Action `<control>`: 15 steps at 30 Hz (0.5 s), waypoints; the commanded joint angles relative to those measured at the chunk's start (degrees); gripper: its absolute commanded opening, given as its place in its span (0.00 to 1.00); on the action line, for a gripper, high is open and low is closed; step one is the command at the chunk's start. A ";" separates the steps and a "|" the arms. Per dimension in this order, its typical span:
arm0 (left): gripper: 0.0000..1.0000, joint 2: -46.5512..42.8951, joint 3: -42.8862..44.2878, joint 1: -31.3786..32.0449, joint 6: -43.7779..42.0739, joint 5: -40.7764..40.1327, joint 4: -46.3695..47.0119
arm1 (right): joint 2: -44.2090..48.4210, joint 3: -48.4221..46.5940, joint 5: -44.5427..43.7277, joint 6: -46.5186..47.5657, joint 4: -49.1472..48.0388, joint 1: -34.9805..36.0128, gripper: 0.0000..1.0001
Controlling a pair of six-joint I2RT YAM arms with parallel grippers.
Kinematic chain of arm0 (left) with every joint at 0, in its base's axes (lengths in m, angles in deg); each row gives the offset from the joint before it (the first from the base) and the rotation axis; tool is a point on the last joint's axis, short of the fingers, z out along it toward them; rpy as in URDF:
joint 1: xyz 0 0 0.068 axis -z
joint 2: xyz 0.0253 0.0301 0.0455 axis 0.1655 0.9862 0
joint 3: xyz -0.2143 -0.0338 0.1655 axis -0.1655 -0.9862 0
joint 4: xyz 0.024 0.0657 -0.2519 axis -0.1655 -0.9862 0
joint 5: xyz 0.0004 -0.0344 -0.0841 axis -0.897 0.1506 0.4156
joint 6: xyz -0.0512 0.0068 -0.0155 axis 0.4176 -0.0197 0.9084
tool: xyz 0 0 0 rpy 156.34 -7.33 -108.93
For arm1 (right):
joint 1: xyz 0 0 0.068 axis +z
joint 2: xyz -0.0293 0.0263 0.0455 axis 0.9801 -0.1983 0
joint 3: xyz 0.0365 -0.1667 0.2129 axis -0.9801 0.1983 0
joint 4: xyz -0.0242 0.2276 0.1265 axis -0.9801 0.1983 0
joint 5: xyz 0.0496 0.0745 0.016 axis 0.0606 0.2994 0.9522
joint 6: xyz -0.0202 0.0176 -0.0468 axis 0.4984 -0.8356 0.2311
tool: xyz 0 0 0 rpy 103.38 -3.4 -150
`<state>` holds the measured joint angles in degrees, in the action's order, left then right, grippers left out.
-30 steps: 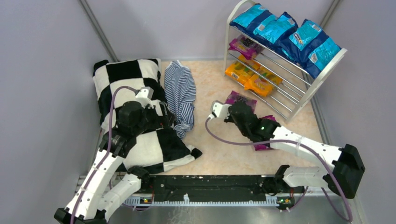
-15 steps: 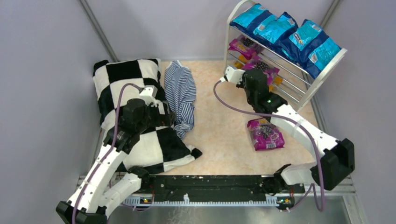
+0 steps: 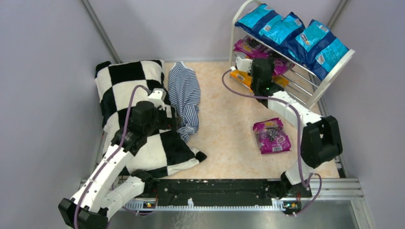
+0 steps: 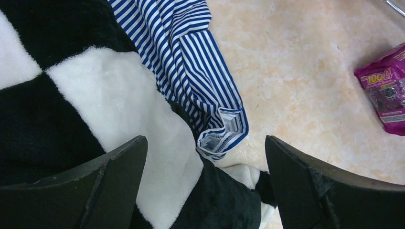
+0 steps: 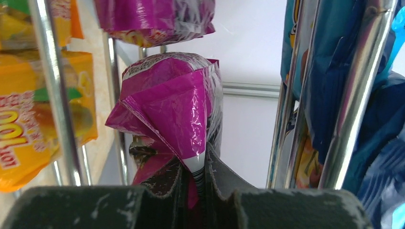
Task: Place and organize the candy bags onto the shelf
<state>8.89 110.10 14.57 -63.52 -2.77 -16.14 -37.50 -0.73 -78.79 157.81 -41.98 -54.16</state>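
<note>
The white shelf (image 3: 342, 62) stands at the back right. Several blue bags (image 3: 291, 33) lie on its top tier, a purple one (image 3: 246, 46) on the middle tier, and orange ones (image 3: 242, 78) on the bottom tier. My right gripper (image 3: 268, 67) is shut on a purple candy bag (image 5: 176, 107) and holds it at the middle tier, between the rods (image 5: 56, 90). Another purple bag (image 3: 271, 135) lies flat on the floor; it also shows in the left wrist view (image 4: 386, 88). My left gripper (image 4: 205, 157) is open and empty above the checkered pillow (image 3: 129, 86).
A blue-and-white striped cloth (image 3: 185, 95) lies beside the pillow, its hem under my left gripper in the left wrist view (image 4: 200, 62). Grey walls close in both sides. The arms' black base rail (image 3: 215, 191) runs along the near edge.
My right gripper has carried the purple bag from the floor up and back to the shelf's middle tier. My left arm has shifted slightly right over the pillow.
</note>
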 commanded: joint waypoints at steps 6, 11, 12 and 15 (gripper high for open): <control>0.99 1.39 -1.23 0.66 -0.84 -1.83 3.14 | -4.87 -8.46 -0.07 4.39 -12.93 -4.45 0.04; 0.98 1.67 -1.29 0.66 -0.86 -2.01 3.13 | -6.24 -8.63 2.01 2.56 -13.01 -4.99 0.05; 0.99 1.69 -1.37 0.61 -0.86 -1.97 3.20 | -6.47 -8.63 2.25 2.27 -12.71 -5.03 0.05; 0.99 1.80 -1.30 0.60 -0.85 -1.92 3.26 | -6.44 -7.98 3.03 1.30 -11.86 -4.97 0.05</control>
<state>10.49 109.16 14.94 -63.58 -3.91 -15.86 -44.80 -5.04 -77.15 159.84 -47.86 -58.88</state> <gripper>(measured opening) 0.987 0.107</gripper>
